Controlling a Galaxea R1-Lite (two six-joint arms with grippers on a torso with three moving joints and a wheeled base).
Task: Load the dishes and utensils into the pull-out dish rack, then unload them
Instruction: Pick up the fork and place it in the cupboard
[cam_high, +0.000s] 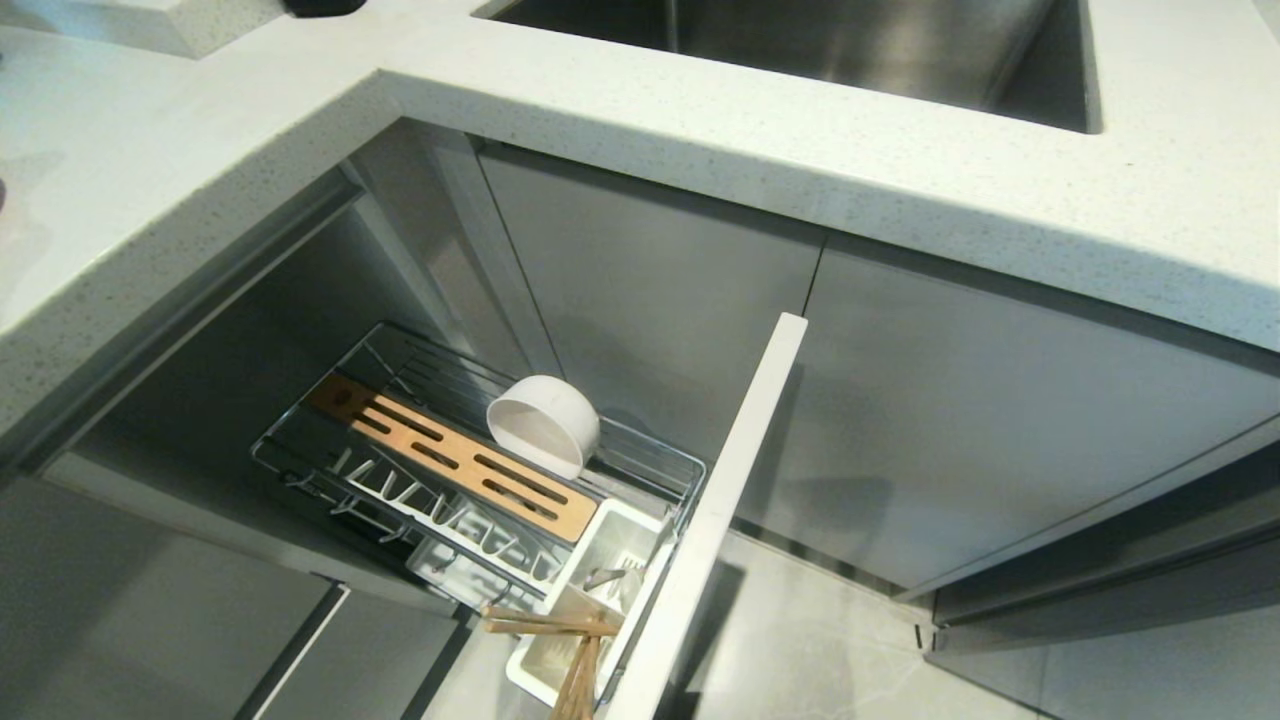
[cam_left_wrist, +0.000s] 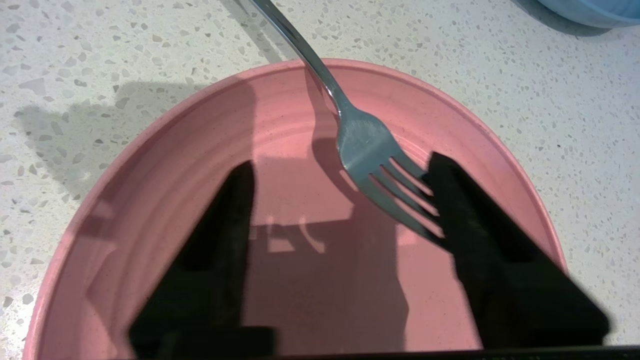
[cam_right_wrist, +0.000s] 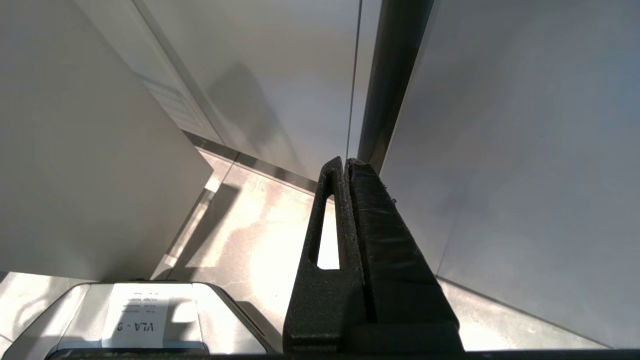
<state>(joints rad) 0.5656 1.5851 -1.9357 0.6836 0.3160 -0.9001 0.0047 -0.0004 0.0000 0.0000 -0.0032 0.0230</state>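
Over the pink plate, left pincer apart beside fork, unseen from head.

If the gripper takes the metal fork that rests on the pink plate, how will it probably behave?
The fork looks like polished metal, so it is probably stiff but slippery between the left gripper fingers. Its thin handle leans on the rim of the pink plate, so a push may make it pivot or slide. Its tines lie against one finger.
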